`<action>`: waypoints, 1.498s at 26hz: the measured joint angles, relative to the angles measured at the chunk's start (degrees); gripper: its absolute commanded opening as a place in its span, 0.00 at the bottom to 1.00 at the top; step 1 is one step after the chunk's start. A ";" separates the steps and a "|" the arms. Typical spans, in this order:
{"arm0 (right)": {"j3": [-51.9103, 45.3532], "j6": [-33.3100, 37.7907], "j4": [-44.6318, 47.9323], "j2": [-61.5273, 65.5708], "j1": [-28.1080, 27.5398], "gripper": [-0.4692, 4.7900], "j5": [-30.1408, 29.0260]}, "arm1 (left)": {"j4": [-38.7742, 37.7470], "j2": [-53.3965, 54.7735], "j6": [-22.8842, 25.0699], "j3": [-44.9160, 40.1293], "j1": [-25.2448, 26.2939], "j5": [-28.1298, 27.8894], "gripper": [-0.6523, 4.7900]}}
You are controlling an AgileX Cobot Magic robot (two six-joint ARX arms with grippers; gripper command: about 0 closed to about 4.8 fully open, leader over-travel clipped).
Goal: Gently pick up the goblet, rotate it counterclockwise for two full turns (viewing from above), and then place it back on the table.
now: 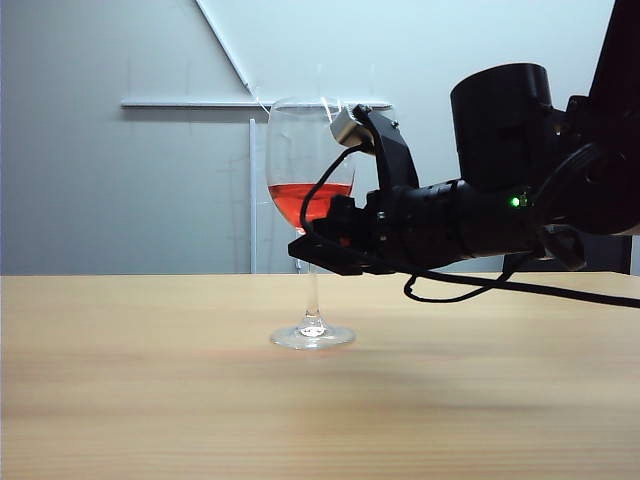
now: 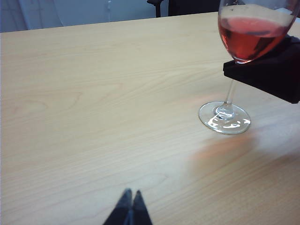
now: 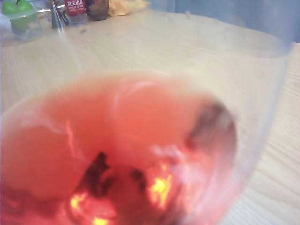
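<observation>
The goblet [image 1: 310, 190] stands upright on the table [image 1: 150, 380], red liquid filling the lower part of its bowl and its round foot [image 1: 312, 337] flat on the wood. My right gripper [image 1: 315, 252] reaches in level from the right, its black fingers at the top of the stem just under the bowl. In the left wrist view one of these fingers [image 2: 267, 75] sits beside the stem below the goblet [image 2: 248, 37]. The right wrist view is filled by the goblet [image 3: 140, 140], and the jaws are hidden. My left gripper [image 2: 131, 194] hangs shut over bare table, well away from the glass.
A black cable [image 1: 480, 290] loops under the right arm, just above the tabletop. Bottles [image 3: 75, 9] and a green object [image 3: 18, 14] stand at the table's distant edge. A dark chair [image 2: 187, 4] sits beyond the table.
</observation>
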 measured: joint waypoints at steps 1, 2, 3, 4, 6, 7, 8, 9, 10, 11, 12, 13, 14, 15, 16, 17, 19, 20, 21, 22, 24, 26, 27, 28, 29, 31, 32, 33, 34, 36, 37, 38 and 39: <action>0.00 0.02 0.04 -0.02 0.02 0.26 -0.02 | 0.02 0.00 -0.02 0.02 0.00 0.00 0.11; 0.00 0.00 0.04 -0.02 0.02 0.24 -0.02 | 0.02 0.00 0.00 0.00 0.00 0.00 0.11; 0.00 0.02 0.02 -0.02 0.00 0.22 -0.02 | 0.02 0.00 -0.02 0.00 0.00 0.00 0.11; 0.00 0.02 0.02 -0.02 0.02 0.18 0.02 | 0.00 0.00 0.00 0.00 0.00 0.00 0.11; 0.00 0.00 -0.09 0.00 0.02 0.18 0.87 | 0.00 0.00 0.00 0.00 0.00 0.00 0.11; 0.00 0.00 -0.09 0.00 0.02 0.18 0.90 | 0.02 0.00 0.00 0.00 0.00 0.00 0.11; 0.00 -0.02 -0.09 0.00 0.02 0.16 1.01 | 0.00 0.00 0.00 0.00 0.00 0.00 0.11; 0.00 -0.02 -0.13 0.00 0.04 0.12 1.07 | 0.00 0.00 0.00 0.00 0.00 0.00 0.11; 0.00 -0.02 -0.15 0.00 0.04 0.10 1.14 | 0.00 0.00 0.00 0.00 0.00 0.00 0.11; 0.00 -0.02 -0.15 0.00 0.02 0.08 1.25 | 0.00 0.00 0.00 0.02 0.00 0.00 0.11; 0.00 0.00 -0.20 0.00 0.02 0.08 1.31 | 0.02 0.00 0.00 0.02 0.00 0.00 0.11; 0.00 -0.02 -0.22 0.00 0.02 0.08 1.31 | 0.00 0.00 0.00 0.00 0.00 0.00 0.11; 0.00 -0.02 -0.24 0.00 0.02 0.08 1.31 | 0.00 0.00 0.00 0.02 0.00 0.00 0.11; 0.00 -0.02 -0.26 0.00 0.02 0.08 1.31 | 0.00 0.00 -0.02 0.00 0.00 0.00 0.11; 0.00 -0.02 -0.26 0.00 0.02 0.08 1.33 | 0.00 0.00 0.00 0.00 0.00 0.00 0.11; 0.00 -0.02 -0.28 0.00 0.02 0.08 1.31 | 0.00 0.00 0.00 0.00 0.00 0.00 0.11; 0.00 0.28 -0.13 0.02 0.02 0.08 1.33 | 0.00 0.00 0.00 0.00 0.00 0.00 0.11; -0.02 0.90 0.11 0.07 0.02 0.08 1.60 | 0.00 0.00 0.00 0.00 0.00 0.00 0.11; -0.07 1.60 0.50 0.07 0.04 0.08 2.38 | 0.00 0.00 0.00 0.00 0.00 0.00 0.11; -0.13 2.03 1.11 0.07 0.04 0.08 2.99 | 0.02 0.00 0.00 0.00 0.00 0.00 0.11; -0.24 2.36 3.19 0.07 -0.07 0.08 4.31 | 0.02 0.00 0.00 0.00 0.00 0.00 0.11; -0.24 2.99 3.85 -0.07 -0.17 0.08 4.55 | 0.00 0.00 0.00 0.00 0.00 0.00 0.11; -0.24 4.15 3.80 -0.33 -0.42 0.08 4.22 | 0.00 0.00 0.00 0.00 0.00 0.00 0.11; -0.28 5.25 3.78 -0.68 -0.42 0.08 4.02 | 0.00 0.00 0.00 0.02 0.00 0.00 0.11; -0.28 8.07 3.78 -1.60 -0.87 0.08 3.78 | 0.02 0.00 0.00 0.02 0.00 0.00 0.11; -0.28 12.87 3.85 -3.21 -1.81 0.08 3.48 | 0.00 -0.17 0.00 0.00 0.00 0.00 0.11; -0.31 14.38 3.80 -3.80 -2.38 0.08 3.15 | 0.00 -0.26 0.00 0.00 0.00 0.00 0.11; -0.35 15.28 3.82 -4.22 -2.86 0.08 2.95 | 0.02 -0.28 0.00 0.02 0.00 0.00 0.11; -0.39 16.37 3.80 -4.61 -3.30 0.08 2.73 | 0.02 -0.26 0.00 0.00 0.00 0.00 0.11; -0.48 18.38 2.69 -5.60 -4.46 0.08 2.69 | 0.02 -0.26 0.00 0.02 0.00 0.00 0.11; -0.50 19.15 1.31 -6.40 -5.03 0.08 2.56 | 0.00 -0.26 0.00 0.00 0.00 0.00 0.11; -0.55 19.45 0.17 -7.02 -5.46 0.08 2.56 | 0.02 -0.28 0.00 0.00 0.00 0.00 0.11; -0.55 19.65 -1.27 -7.80 -6.12 0.08 2.51 | 0.02 -0.26 0.00 0.00 0.00 0.00 0.11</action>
